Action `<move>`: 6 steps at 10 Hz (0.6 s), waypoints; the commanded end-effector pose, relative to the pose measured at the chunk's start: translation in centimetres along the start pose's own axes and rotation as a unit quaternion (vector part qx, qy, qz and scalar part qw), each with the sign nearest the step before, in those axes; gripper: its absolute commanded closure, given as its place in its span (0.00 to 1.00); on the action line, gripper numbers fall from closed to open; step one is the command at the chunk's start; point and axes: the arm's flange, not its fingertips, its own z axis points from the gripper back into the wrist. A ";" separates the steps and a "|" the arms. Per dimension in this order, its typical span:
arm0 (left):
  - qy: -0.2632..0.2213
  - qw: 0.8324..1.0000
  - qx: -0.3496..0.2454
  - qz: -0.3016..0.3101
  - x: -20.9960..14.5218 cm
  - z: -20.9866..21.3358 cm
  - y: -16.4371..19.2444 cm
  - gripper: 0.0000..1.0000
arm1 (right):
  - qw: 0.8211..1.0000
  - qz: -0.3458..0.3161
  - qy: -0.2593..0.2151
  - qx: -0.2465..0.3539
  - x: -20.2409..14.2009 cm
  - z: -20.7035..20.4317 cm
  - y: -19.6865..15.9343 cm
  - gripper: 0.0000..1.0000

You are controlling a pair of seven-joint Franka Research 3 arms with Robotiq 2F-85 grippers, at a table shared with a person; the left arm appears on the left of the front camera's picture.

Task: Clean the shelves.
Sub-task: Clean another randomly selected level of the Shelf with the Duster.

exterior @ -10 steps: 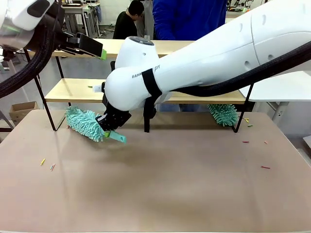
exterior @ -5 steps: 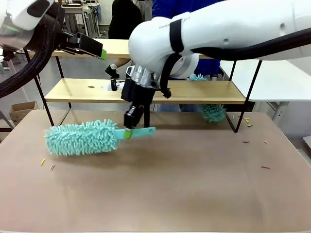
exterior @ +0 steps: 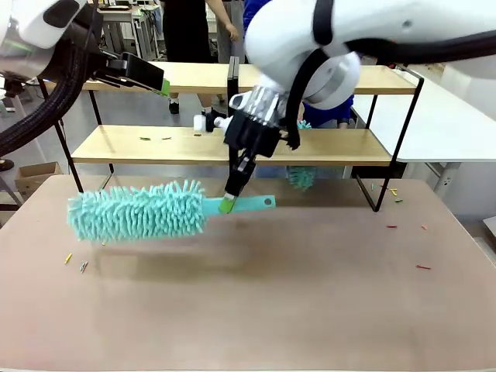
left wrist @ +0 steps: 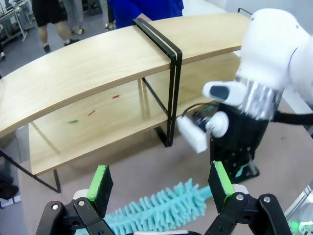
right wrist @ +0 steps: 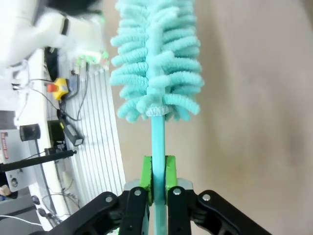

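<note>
Front view: right gripper (exterior: pixel 227 204) hangs low over the brown desk (exterior: pixel 310 294), fingers pinching the flat handle of a teal duster (exterior: pixel 139 211). Duster lies level, fluffy head out toward the robot's left, in front of the shelves (exterior: pixel 232 145) and below the lower board. Small scraps sit on that lower board near its left end. Left gripper (exterior: pixel 159 84) is held high beside the top board, holding nothing.

Left wrist view: its fingers (left wrist: pixel 100 182) stand spread — nothing between them. Shelves (left wrist: pixel 98 73) ahead, coloured bits on the lower board; duster head (left wrist: pixel 156 213) below.

Right wrist view: green pads (right wrist: pixel 146 178) pressed on the thin handle, duster (right wrist: pixel 156 63) pointing straight away.

Judgement: duster is in hand, sweeping not yet begun — next, raise the head to board height and draw it across the scraps.
</note>
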 end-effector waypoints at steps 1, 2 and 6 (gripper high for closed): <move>-0.001 1.000 0.000 0.000 -0.1 0.0 0.0 0.00 | 0.997 0.023 -0.059 0.038 -4.6 2.8 1.5 0.88; -0.001 1.000 0.000 0.000 -0.1 0.0 0.0 0.00 | 0.999 -0.021 -0.044 0.017 -6.6 3.9 1.6 0.88; -0.001 1.000 0.000 0.000 -0.1 0.0 0.0 0.00 | 1.000 -0.003 -0.010 0.002 -12.6 4.6 4.9 0.88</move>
